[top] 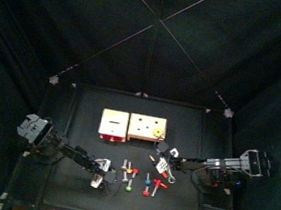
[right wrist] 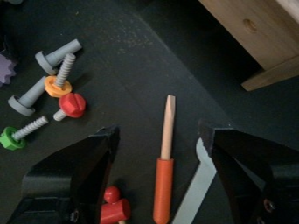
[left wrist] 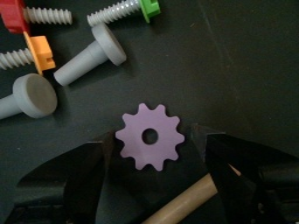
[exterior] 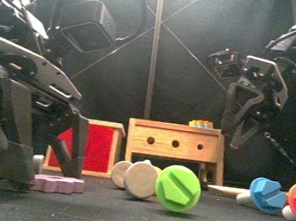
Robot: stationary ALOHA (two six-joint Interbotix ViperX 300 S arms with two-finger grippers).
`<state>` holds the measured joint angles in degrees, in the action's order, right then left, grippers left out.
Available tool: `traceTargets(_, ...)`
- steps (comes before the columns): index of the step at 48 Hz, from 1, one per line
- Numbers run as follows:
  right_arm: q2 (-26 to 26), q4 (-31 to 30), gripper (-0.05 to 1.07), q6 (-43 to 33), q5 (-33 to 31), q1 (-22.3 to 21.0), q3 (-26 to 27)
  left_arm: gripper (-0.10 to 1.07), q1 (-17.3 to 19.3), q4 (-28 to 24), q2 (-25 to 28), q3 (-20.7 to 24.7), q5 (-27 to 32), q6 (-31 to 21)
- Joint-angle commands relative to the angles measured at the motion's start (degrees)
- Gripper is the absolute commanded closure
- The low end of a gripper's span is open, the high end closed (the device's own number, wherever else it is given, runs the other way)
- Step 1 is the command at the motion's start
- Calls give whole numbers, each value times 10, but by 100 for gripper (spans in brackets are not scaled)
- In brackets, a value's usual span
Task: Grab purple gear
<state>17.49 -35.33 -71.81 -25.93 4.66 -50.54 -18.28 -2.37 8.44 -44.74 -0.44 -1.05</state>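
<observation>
- We see the purple gear [left wrist: 152, 137] lying flat on the black table [left wrist: 246, 61], directly between the two jaws of the left gripper [left wrist: 152, 171], whose jaws stand spread apart on either side of it without touching it.
- In the front view the purple gear [exterior: 59, 184] sits low at the left, just beside the left arm's jaw.
- A wooden stick [left wrist: 193, 201] lies just beside the gear, close to the left gripper's jaws.
- Beyond the gear we see grey bolts [left wrist: 87, 57], one with an orange nut [left wrist: 40, 52] and one with a green nut [left wrist: 149, 9].
- The right gripper [right wrist: 163, 162] hangs above the table with its jaws wide apart, holding nothing; under it lies a screwdriver [right wrist: 165, 166] with an orange handle.
- Near the right gripper we see a wooden box [right wrist: 263, 35].
- In the front view a green bolt head [exterior: 177, 187] stands before the wooden box [exterior: 174, 143].
</observation>
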Motion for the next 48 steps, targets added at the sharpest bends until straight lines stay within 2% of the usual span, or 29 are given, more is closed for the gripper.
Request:
traceTargets(1,6,-1,2,1,3,-1,12,4,-2,1,1,6,3,-2)
traceTargets(11,6,-1,2,1,3,-1,12,21,2,0,-5,9,4,-2)
traceTargets(17,5,-2,2,1,3,-1,12,22,4,-2,-21,14,4,1)
traceTargets(28,6,-2,2,2,3,-1,14,22,15,-45,-62,12,4,0)
traceTargets(37,6,1,2,0,3,-2,18,22,33,-61,-80,10,0,-1)
traceTargets(48,12,49,2,-3,11,-8,40,22,68,-71,-83,9,-19,0)
